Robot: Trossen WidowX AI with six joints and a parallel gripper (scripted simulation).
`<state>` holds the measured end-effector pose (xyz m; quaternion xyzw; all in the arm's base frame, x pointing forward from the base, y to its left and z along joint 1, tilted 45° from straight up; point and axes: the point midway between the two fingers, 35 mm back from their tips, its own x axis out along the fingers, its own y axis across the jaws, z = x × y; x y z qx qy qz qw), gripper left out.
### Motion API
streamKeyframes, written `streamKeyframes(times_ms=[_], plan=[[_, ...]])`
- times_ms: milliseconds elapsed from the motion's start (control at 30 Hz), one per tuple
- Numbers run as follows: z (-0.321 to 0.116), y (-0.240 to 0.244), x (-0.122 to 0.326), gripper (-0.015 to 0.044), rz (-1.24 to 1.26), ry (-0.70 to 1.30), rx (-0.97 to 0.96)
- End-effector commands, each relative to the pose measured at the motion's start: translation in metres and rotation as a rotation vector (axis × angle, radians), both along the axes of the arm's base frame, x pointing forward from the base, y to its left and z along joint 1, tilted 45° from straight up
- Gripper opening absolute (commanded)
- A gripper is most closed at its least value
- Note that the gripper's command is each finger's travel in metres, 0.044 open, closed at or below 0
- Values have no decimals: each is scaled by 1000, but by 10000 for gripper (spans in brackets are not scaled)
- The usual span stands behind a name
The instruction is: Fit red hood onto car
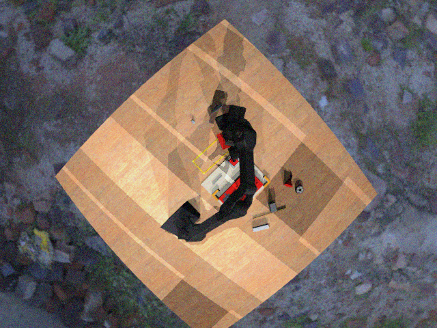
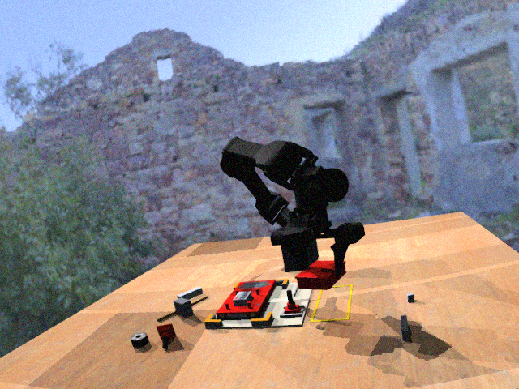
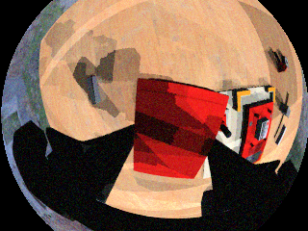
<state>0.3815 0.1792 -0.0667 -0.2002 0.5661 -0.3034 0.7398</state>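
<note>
"Above the surface [image 1: 225, 261] [image 2: 473, 335] [image 3: 192, 38], near the yellow outline, that's where the hood [image 1: 222, 141] [image 2: 320, 274] [image 3: 178, 130] is?"

"Yes, off the wood, with the jaws [image 2: 324, 267] closed on it, one on either side."

"How will it handle?"

"Light and stiff, I'd guess: a thin shell that shouldn't flex. Its smooth walls might slip or swivel under a knock."

"And the hold?"

"Opposite side walls suit it, I'd say, leaving the roof level and the corner holes free. Squeeze modestly; the shell could be brittle."

"Anything serving as a container?"

"No box or bin that I see. The nearest thing is the jig [image 1: 215, 180] [image 2: 297, 318] [image 3: 233, 137], a pale plate with orange corner pieces. It holds the red chassis [image 1: 231, 192] [image 2: 226, 310] [image 3: 251, 130], with the engine block [image 2: 242, 297] [image 3: 262, 129] on its deck."

"And inside the hood?"

"Can't tell; its underside is hidden. It ought to be hollow, for the engine."
</note>
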Motion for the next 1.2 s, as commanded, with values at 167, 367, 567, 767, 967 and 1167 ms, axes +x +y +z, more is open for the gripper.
streamKeyframes(times_ms=[167, 367, 567, 767, 967, 1167], plan=[[27, -26, 3, 0, 44, 44, -13], [45, -42, 3, 0, 72, 72, -19], [62, -59, 1, 0, 99, 99, -25], [79, -77, -4, 0, 128, 127, -32], [94, -94, -9, 0, 156, 155, -41], [108, -112, -17, 0, 184, 183, -50]])
